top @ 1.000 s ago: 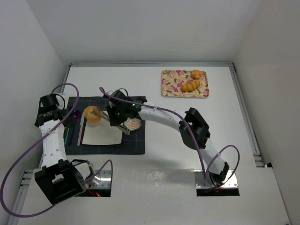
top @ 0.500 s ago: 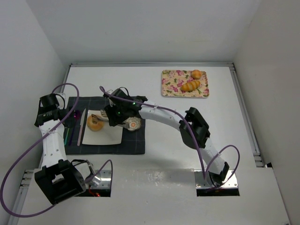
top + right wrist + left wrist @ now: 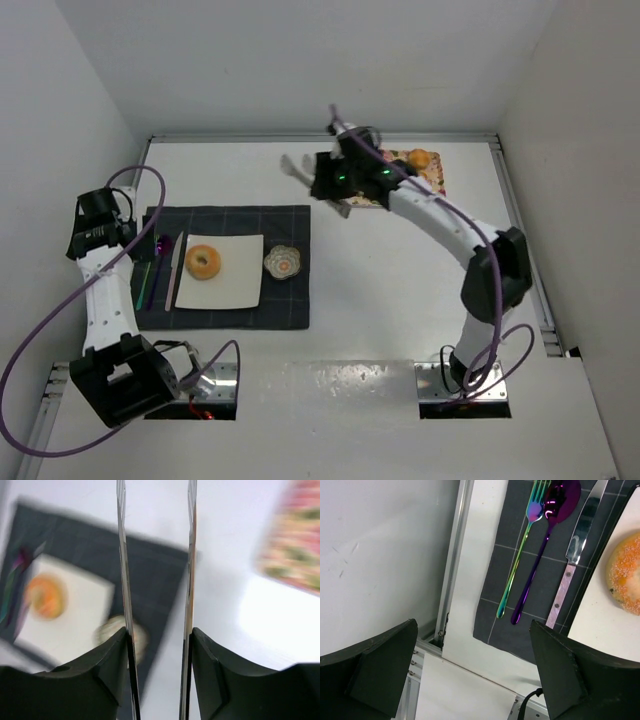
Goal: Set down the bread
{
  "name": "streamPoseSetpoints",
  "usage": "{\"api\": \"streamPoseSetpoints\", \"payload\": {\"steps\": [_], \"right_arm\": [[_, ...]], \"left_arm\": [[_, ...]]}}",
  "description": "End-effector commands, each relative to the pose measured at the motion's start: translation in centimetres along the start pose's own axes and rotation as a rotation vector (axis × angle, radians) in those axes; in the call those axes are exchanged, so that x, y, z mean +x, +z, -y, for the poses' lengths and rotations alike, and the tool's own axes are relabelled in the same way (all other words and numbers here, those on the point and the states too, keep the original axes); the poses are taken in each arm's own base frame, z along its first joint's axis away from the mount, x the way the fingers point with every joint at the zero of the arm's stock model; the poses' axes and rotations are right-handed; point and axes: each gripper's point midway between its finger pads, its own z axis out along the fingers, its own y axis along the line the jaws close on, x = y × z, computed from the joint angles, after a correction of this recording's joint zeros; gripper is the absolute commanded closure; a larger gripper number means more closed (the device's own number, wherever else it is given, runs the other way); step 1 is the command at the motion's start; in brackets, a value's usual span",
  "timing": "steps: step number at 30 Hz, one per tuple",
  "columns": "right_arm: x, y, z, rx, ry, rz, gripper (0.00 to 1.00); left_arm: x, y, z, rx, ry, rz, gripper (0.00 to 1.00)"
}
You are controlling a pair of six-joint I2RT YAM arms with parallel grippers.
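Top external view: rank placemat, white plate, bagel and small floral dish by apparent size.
1. placemat
2. white plate
3. bagel and small floral dish: they look about alike, so they are not ranked against each other.
All lie at table level, so nearness to the camera hardly skews this.

No writing, label, brand, number or sign can be read in any view: the bagel (image 3: pixel 194 263), the white plate (image 3: pixel 241 289), the knife (image 3: pixel 574 565) and the dark placemat (image 3: pixel 240 218) carry no legible marks.
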Motion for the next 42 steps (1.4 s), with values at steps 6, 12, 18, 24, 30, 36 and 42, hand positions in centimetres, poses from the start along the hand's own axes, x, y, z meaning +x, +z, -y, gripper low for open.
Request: {"api": "streamPoseSetpoints", "payload": {"steps": [6, 12, 18, 24, 30, 36, 42], "right_arm": [[-2.9, -9.2, 20.9, 0.428, 0.17, 0.076, 0.49], [0.0, -9.8, 25.9, 0.531, 0.29, 0.039, 0.46], [-1.2, -7.4, 27.2, 0.56, 0.423, 0.08, 0.43], [0.2, -6.4, 28.0, 0.67, 0.566, 0.105, 0.36], [0.4, -4.6, 28.1, 0.708, 0.642, 0.137, 0.36], [0.4, -2.8, 28.5, 0.71, 0.711, 0.145, 0.36], [0.7, -1.7, 29.0, 0.686, 0.767, 0.134, 0.42]], "left_arm": [[-4.9, 0.5, 1.7, 0.119, 0.048, 0.073, 0.0], [-8.1, 2.1, 5.9, 0.242, 0.088, 0.068, 0.0], [-8.6, 4.0, 8.7, 0.27, 0.14, 0.011, 0.0], [-7.5, 4.8, 9.1, 0.258, 0.17, -0.029, 0.0], [-6.9, 5.2, 9.3, 0.261, 0.191, -0.038, 0.0], [-6.4, 5.5, 9.3, 0.255, 0.203, -0.048, 0.0], [-6.0, 5.7, 9.2, 0.248, 0.206, -0.059, 0.0]]}}
